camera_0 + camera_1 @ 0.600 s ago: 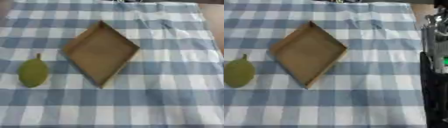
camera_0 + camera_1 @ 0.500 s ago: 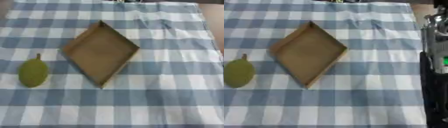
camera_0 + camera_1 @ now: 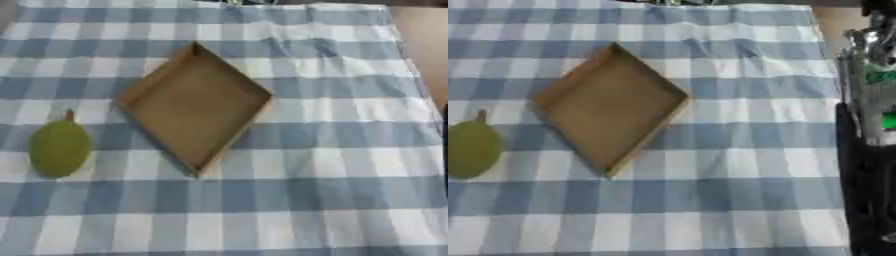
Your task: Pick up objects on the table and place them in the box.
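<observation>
Left of the shallow brown box (image 3: 194, 106), an oval green fruit (image 3: 59, 148), short-stemmed.

One brown box (image 3: 194, 107), one green fruit (image 3: 59, 148) and one blue-checked cloth (image 3: 332, 165) show.

1. Blue-and-white checked cloth (image 3: 332, 165) covered nearly the whole work area, w/ soft creases near its far edge.
2. Bare tan tabletop (image 3: 424, 35) showed past the cloth's right edge, far right corner.
3. Dark strip (image 3: 254, 2) ran along the far edge, beyond the cloth; couldn't tell what it was.
</observation>
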{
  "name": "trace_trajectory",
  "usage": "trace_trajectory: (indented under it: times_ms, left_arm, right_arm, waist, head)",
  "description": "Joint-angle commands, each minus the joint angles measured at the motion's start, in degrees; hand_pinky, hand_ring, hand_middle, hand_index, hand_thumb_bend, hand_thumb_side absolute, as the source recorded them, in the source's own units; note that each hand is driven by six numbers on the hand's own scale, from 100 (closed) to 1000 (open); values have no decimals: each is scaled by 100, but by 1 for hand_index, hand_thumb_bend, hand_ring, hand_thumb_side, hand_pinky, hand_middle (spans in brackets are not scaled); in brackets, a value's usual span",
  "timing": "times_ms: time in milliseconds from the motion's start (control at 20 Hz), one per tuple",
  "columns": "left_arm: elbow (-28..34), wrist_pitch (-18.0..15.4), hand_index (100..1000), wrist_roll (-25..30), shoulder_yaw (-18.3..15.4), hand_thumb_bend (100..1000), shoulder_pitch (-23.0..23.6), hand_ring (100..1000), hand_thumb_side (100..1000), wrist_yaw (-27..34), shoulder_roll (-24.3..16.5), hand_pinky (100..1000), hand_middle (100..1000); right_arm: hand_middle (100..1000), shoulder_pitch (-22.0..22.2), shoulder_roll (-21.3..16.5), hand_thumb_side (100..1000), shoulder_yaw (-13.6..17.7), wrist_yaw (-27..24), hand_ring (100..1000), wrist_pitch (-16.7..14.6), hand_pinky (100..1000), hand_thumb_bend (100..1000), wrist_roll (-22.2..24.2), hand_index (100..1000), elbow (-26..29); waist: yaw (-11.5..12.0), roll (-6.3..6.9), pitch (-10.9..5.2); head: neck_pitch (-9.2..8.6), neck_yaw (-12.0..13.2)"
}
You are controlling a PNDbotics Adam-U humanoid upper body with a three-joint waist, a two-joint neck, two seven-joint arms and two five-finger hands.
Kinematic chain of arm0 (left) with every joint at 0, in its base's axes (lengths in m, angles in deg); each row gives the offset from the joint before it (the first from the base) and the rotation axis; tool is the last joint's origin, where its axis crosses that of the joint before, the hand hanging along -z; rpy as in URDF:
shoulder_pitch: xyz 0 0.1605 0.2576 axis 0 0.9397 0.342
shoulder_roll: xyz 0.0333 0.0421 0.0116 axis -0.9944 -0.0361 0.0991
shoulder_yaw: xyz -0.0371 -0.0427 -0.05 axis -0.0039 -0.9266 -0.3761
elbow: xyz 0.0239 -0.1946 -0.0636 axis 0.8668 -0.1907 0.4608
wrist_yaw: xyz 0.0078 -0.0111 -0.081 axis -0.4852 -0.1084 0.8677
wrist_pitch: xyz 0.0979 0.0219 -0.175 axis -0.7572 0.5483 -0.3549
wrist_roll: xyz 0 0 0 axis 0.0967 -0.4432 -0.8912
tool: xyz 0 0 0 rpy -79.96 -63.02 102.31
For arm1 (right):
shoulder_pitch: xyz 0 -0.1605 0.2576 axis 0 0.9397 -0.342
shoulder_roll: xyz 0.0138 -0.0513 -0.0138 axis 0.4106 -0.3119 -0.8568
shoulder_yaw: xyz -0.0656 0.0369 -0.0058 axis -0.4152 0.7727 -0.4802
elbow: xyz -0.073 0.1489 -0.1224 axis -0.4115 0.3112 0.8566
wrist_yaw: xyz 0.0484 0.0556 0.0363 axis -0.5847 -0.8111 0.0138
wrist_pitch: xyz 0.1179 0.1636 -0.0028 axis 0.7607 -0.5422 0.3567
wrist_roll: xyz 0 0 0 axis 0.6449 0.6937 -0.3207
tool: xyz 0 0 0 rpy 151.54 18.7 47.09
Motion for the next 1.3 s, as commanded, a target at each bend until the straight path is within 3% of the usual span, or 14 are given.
trace_trajectory:
  times_ms: [50, 300, 700, 750, 800, 850, 1150, 1300]
  left_arm:
    - [84, 143, 837, 177, 10, 133, 107, 613, 523, -335, -432, 734, 620]
    - [84, 587, 900, 845, 208, 216, 506, 700, 572, -1440, -1344, 799, 727]
    - [84, 946, 942, 2427, 736, 276, 704, 763, 666, -2630, -2649, 858, 783]
    - [84, 965, 957, 2600, 794, 309, 709, 782, 692, -2730, -2758, 876, 801]
    - [84, 972, 962, 2794, 864, 425, 711, 792, 647, -2840, -2877, 887, 806]
    - [84, 978, 963, 2975, 938, 345, 706, 797, 697, -2926, -2986, 892, 819]
    - [84, 1036, 982, 3595, 1467, 455, 466, 823, 761, -2857, -3472, 913, 850]
    - [84, 1198, 974, 3875, 1735, 454, 264, 824, 764, -2720, -3580, 918, 850]
  right_arm:
    - [735, -40, -153, 578, 28, 21, 808, 34, 847, 100, -5, 798, 89]
    - [735, -9, -256, 577, 31, 65, 808, 61, 847, 100, -14, 799, 89]
    - [734, -3, -308, 577, 22, 84, 808, 76, 847, 100, -18, 799, 89]
    - [734, -2, -310, 577, 20, 83, 808, 78, 847, 100, -17, 799, 89]
    - [734, -1, -311, 573, 17, 81, 808, 81, 847, 100, -15, 799, 89]
    - [734, -1, -312, 577, 12, 78, 808, 83, 847, 100, -10, 799, 89]
    - [732, 23, -319, 577, -12, 59, 807, 105, 847, 100, 16, 799, 89]
    - [731, 30, -317, 577, -18, 48, 807, 110, 847, 100, 24, 799, 89]
  waist:
    - [22, 22, -99]
    - [92, 58, -100]
    - [80, 110, -92]
    - [74, 117, -89]
    - [67, 124, -86]
    - [59, 130, -84]
    - [21, 142, -87]
    - [3, 144, -93]
  head:
    - [-72, -37]
    - [-56, -41]
    - [-97, -71]
    - [-94, -76]
    - [-90, -78]
    - [-89, -77]
    - [-89, -30]
    - [-77, 2]
